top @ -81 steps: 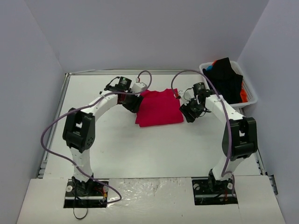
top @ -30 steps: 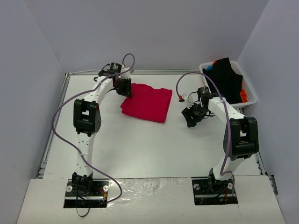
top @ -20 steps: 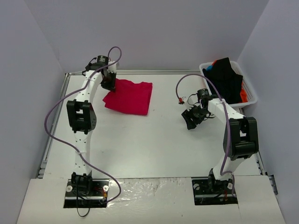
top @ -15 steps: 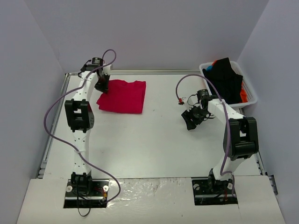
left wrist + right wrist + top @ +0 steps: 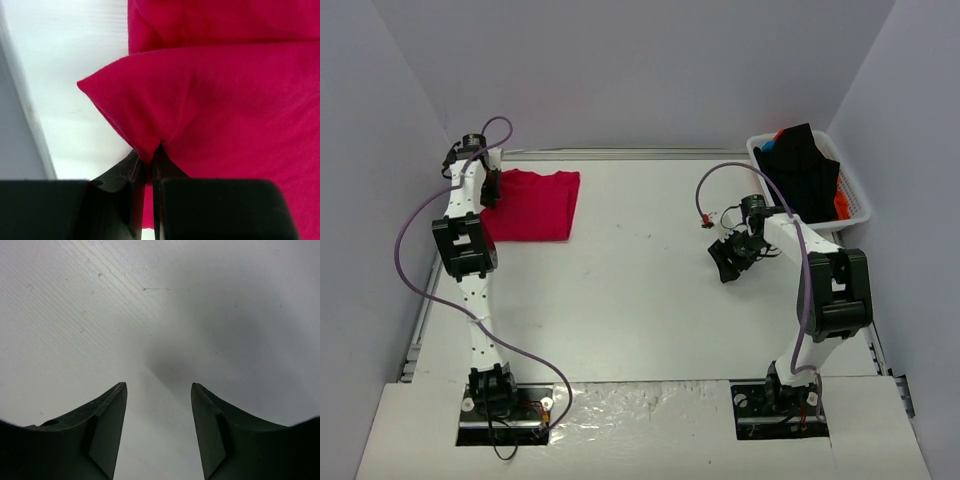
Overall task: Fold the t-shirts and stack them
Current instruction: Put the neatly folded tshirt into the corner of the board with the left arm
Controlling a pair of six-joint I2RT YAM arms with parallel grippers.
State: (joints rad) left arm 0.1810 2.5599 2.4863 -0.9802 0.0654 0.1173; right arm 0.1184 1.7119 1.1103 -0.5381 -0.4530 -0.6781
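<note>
The folded crimson-red t-shirt (image 5: 533, 204) lies at the far left of the table, near the left edge. My left gripper (image 5: 488, 190) is shut on its left edge; in the left wrist view the red cloth (image 5: 225, 100) is pinched into a peak between the closed gripper (image 5: 148, 162). My right gripper (image 5: 724, 262) is open and empty, low over bare table at centre right; the right wrist view shows only white table between its fingers (image 5: 107, 410). Other t-shirts, black (image 5: 804, 170), orange and blue, lie heaped in the basket.
A white slatted plastic basket (image 5: 858, 205) stands at the far right edge. The table's left rim (image 5: 448, 215) runs just beside the left gripper. Purple cables loop off both arms.
My left gripper has dragged the red t-shirt from the table's far middle to the far left. The right gripper has drawn back slightly and stayed open.
</note>
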